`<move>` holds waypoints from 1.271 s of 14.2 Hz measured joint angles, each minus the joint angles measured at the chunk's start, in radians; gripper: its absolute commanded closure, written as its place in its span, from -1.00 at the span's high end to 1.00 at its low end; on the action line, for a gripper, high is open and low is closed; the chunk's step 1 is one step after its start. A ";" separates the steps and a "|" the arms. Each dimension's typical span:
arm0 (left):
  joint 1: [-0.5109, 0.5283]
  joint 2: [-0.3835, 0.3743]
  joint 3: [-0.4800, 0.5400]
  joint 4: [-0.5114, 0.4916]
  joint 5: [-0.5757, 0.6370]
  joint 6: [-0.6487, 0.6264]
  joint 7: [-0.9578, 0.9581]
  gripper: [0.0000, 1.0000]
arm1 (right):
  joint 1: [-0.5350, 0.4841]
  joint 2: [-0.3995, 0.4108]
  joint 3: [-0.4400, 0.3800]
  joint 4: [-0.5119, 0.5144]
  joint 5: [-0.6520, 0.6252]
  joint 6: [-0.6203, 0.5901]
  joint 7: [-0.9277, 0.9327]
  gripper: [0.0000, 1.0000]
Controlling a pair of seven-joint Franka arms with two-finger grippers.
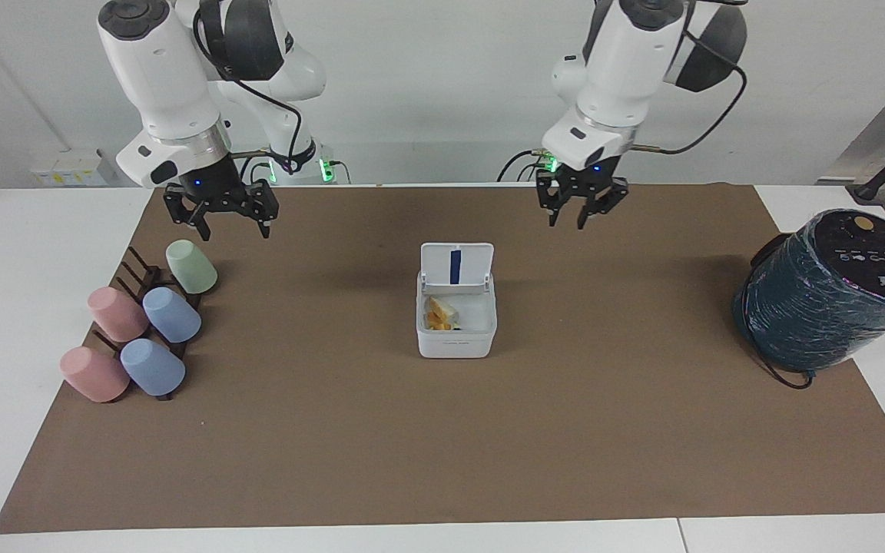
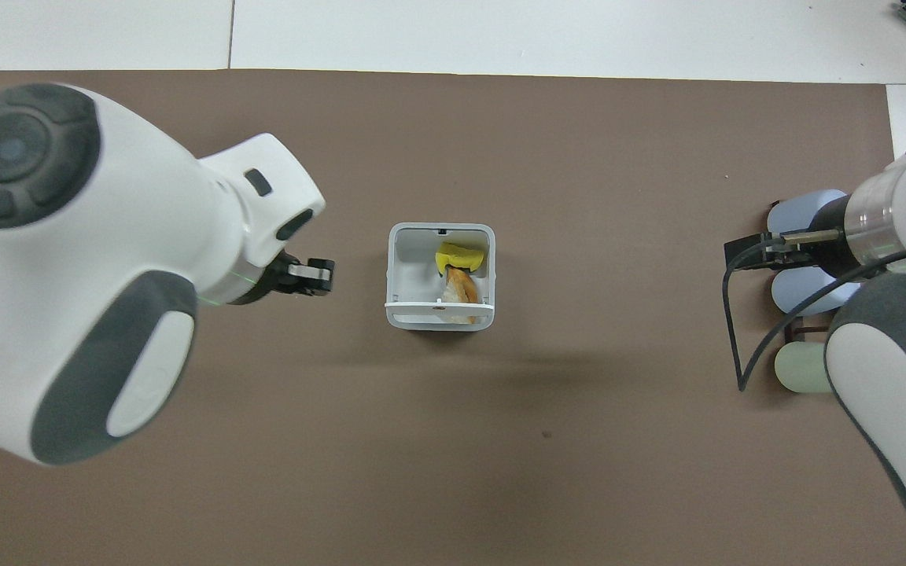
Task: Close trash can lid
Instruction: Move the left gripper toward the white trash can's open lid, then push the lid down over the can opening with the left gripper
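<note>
The trash can (image 1: 454, 346) is a small white box on the middle of the brown mat, with yellow and orange scraps inside. Its lid (image 1: 475, 265) stands upright on the hinge at the side nearer to the robots, with the blue strip showing. In the overhead view I see the can's rim (image 2: 392, 267) and the lid edge-on (image 2: 439, 311). My left gripper (image 1: 581, 219) is half shut, still closing and empty, up over the mat beside the can toward the left arm's end, apart from the lid; it also shows in the overhead view (image 2: 319, 277). My right gripper (image 1: 229, 228) is open and waits above the cups.
A large dark teal wrapped cylinder (image 1: 830, 292) stands at the left arm's end of the mat. A rack of several pastel cups (image 1: 143, 330) lies at the right arm's end and shows in the overhead view (image 2: 807, 212).
</note>
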 measured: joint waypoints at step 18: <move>-0.152 0.130 0.026 -0.203 -0.058 0.697 -0.261 -1.00 | 0.000 0.000 0.000 0.000 0.000 0.000 0.000 1.00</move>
